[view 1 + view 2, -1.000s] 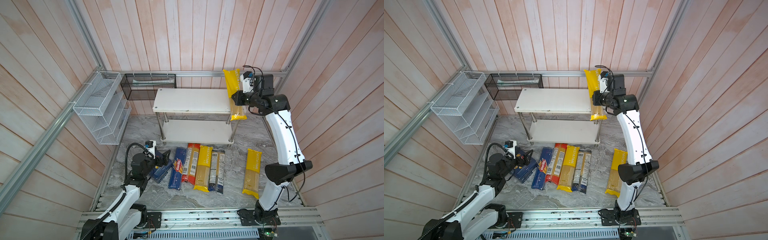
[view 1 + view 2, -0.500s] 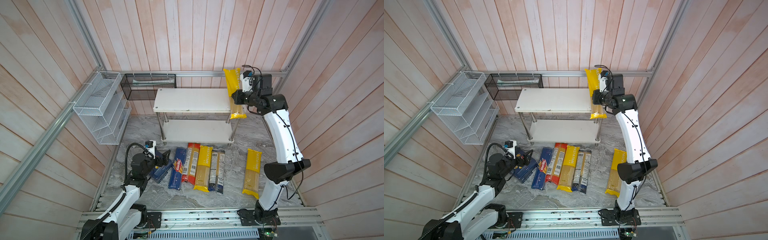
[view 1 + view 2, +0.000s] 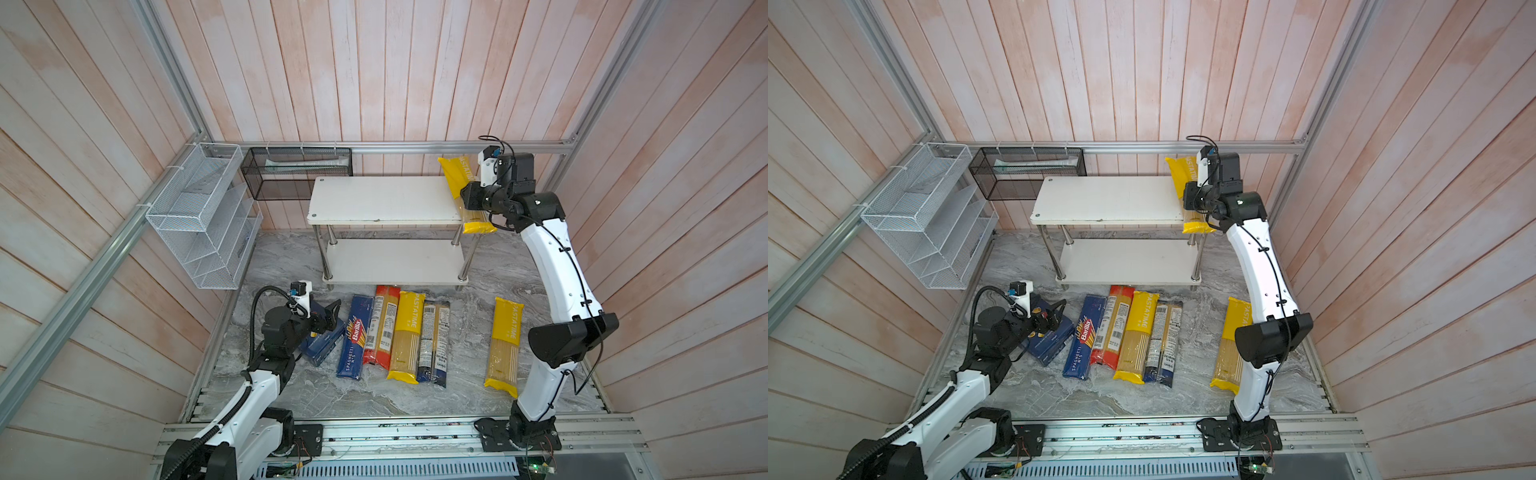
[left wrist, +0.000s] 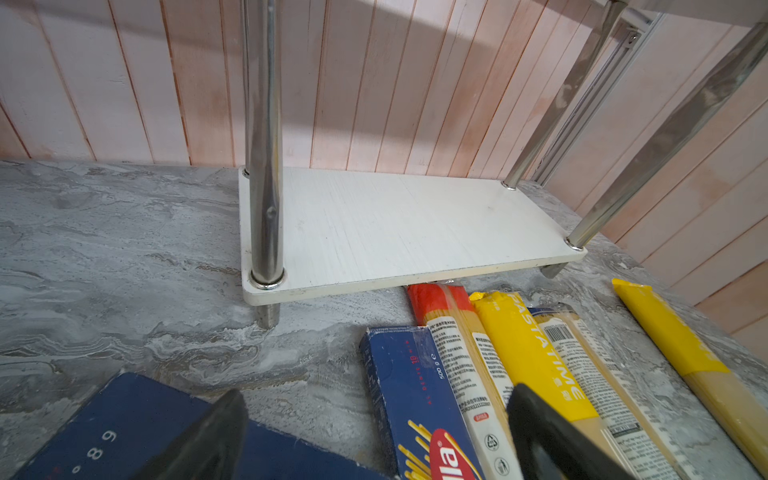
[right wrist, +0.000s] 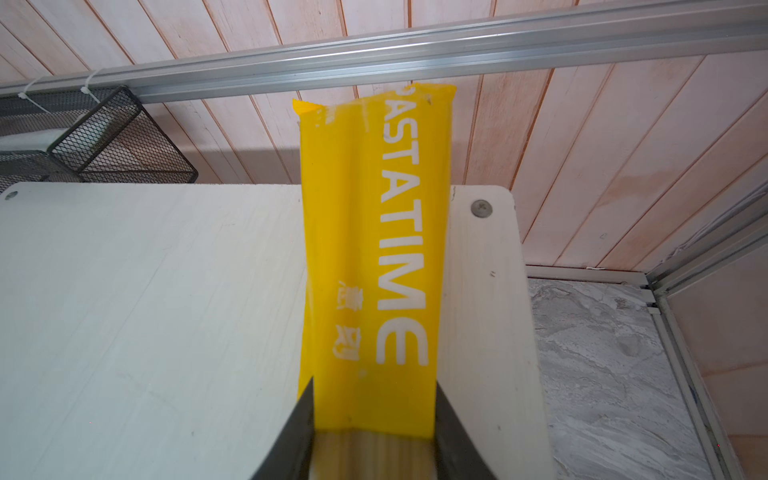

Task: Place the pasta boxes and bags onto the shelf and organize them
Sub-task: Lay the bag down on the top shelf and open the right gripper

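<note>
the right gripper (image 5: 372, 386) clasps the long yellow "pastatime" spaghetti bag (image 5: 374, 249), which crosses the right end of the top board of the white two-tier chrome-post shelf (image 5: 145, 311), jutting past its front edge. the left gripper (image 4: 376, 392) gapes wide above the broad dark blue cardboard box (image 4: 124, 415).

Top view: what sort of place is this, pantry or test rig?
Probably a staged test cell: pale pink plank walls framed by aluminium rails, a white two-tier chrome-post shelf on a grey marble-look floor, and white robot arms on a metal base rail.
</note>
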You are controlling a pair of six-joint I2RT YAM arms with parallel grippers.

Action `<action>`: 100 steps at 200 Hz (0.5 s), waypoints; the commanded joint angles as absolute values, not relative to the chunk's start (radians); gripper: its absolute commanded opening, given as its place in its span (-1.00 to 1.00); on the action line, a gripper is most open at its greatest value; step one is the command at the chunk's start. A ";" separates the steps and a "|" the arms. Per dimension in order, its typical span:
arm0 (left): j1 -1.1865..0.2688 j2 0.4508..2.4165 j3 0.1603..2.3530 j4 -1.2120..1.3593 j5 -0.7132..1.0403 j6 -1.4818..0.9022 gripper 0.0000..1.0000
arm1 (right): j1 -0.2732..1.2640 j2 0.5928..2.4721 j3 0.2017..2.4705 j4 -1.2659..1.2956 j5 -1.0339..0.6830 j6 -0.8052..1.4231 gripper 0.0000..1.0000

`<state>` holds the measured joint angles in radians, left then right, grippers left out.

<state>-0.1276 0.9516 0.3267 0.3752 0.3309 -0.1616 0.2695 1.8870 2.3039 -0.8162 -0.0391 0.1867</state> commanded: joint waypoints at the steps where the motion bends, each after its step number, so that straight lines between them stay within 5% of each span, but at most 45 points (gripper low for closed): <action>1: -0.128 0.941 0.311 0.390 0.320 -0.165 0.99 | 0.259 1.868 2.302 -0.752 -0.006 0.195 -0.31; 100: -0.129 0.938 0.310 0.385 0.305 -0.171 0.99 | 0.258 1.812 2.276 -0.772 -0.003 0.171 0.05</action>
<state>-0.1276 0.9516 0.3260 0.3752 0.3157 -0.1623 0.2649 1.8755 2.2837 -0.8001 -0.0196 0.1780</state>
